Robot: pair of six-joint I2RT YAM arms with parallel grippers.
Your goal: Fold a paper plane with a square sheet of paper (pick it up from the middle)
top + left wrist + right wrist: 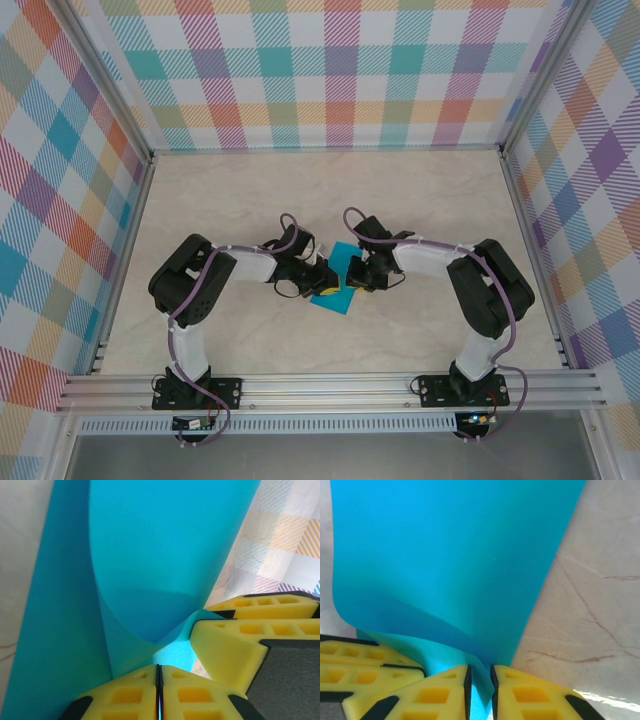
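The square sheet of paper is teal-blue and bent upward in the middle of the table, between both grippers. My left gripper comes at it from the left, and in the left wrist view the left gripper has its yellow pads pressed together on a fold of the sheet. My right gripper meets it from the right. In the right wrist view the right gripper has its pads a narrow gap apart, with an edge of the sheet running loosely through the gap. The paper plane is not formed.
The pale marbled table lies all around the sheet. Checked walls and aluminium rails enclose it. The two grippers stand nearly tip to tip; the right gripper's fingers sit close beside the left's.
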